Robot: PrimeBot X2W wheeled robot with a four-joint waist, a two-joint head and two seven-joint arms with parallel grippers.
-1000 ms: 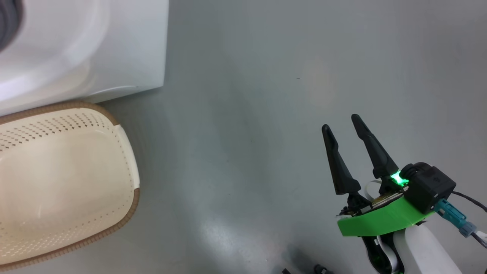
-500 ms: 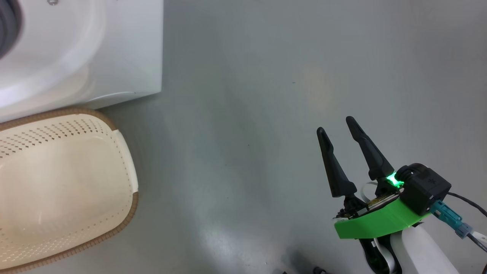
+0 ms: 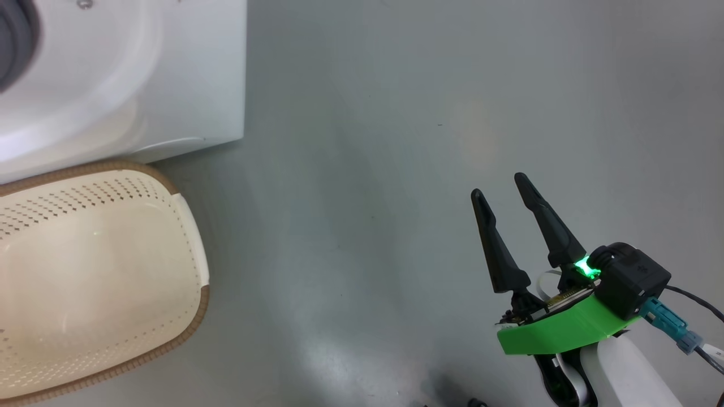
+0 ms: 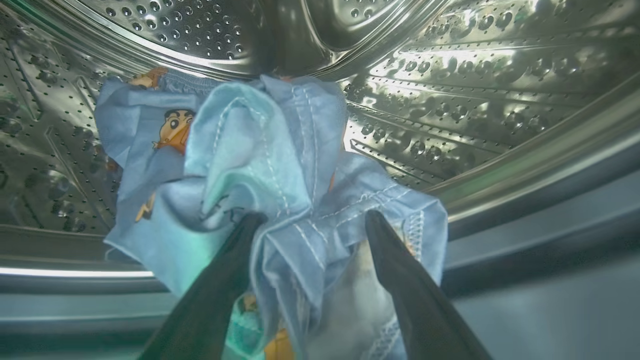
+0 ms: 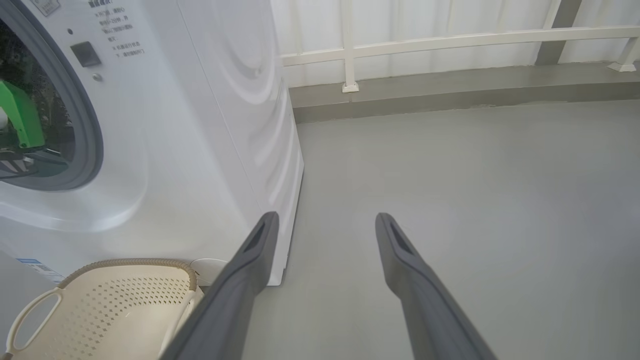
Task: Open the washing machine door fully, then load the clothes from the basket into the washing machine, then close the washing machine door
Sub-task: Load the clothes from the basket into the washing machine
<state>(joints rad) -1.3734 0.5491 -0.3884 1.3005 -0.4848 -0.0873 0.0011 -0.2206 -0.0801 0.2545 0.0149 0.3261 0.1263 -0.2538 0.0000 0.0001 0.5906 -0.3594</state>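
My left gripper point(image 4: 309, 220) reaches into the washing machine's steel drum point(image 4: 450, 75), open. The clothes point(image 4: 280, 165), light blue fabric with orange prints, lie bunched between and over its spread fingers on the drum's lower wall. The white washing machine point(image 3: 186, 68) stands at the head view's upper left, and its grey seal point(image 5: 87, 115) frames my green left wrist point(image 5: 20, 115). In front of it sits the cream basket point(image 3: 192, 316), its bare bottom showing. My right gripper point(image 3: 499, 184) hovers open above the floor with nothing between its fingers point(image 5: 250, 260). The washing machine door is out of view.
Grey floor point(image 3: 367, 169) stretches right of the machine and basket. A white railing point(image 5: 450, 40) on a low kerb runs along the far side. The basket's white handle point(image 5: 30, 315) faces my right wrist camera.
The head camera has shifted slightly, so machine and basket sit a little lower in the picture. My left gripper has gone from shut to open. The right gripper holds its place.
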